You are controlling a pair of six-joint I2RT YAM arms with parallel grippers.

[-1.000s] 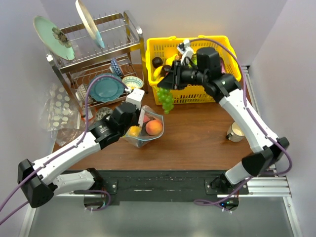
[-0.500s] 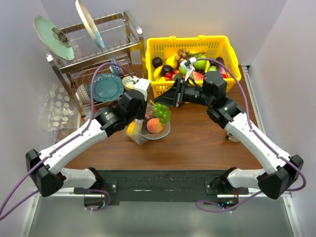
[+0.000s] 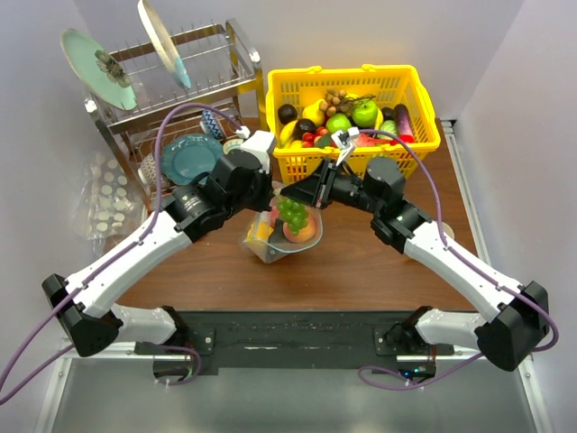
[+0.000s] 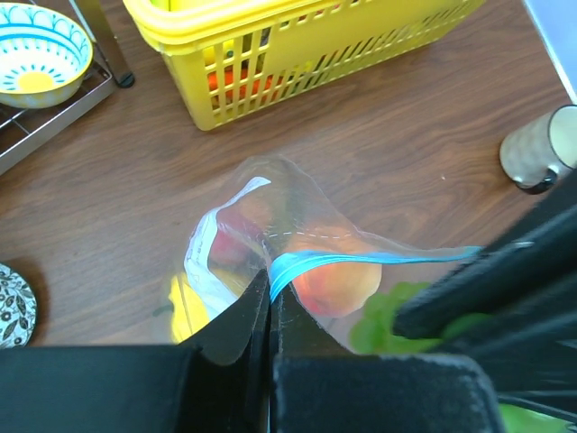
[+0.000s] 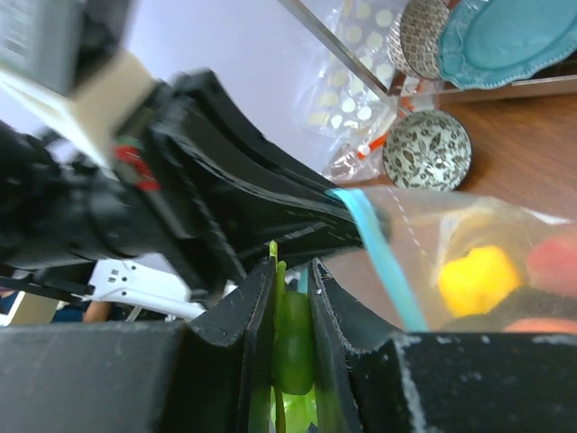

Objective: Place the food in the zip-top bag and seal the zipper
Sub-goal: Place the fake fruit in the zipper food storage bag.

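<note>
Green grapes [image 3: 291, 212] suspended over zip-top bag [image 4: 279, 185] mouth.
Left gripper [image 4: 269, 293] pinches the bag rim beside the zipper [image 4: 379, 259], at table [image 3: 361, 262] centre; right gripper [image 5: 293, 266] clamps the grapes' stem.

Clear soft plastic bag [image 4: 270, 194], teal strip [image 4: 361, 260]; glossy green grapes [image 3: 291, 212]; yellow plastic basket [image 3: 343, 70] at twelve o'clock; smooth wood table [image 3: 361, 262].
</note>
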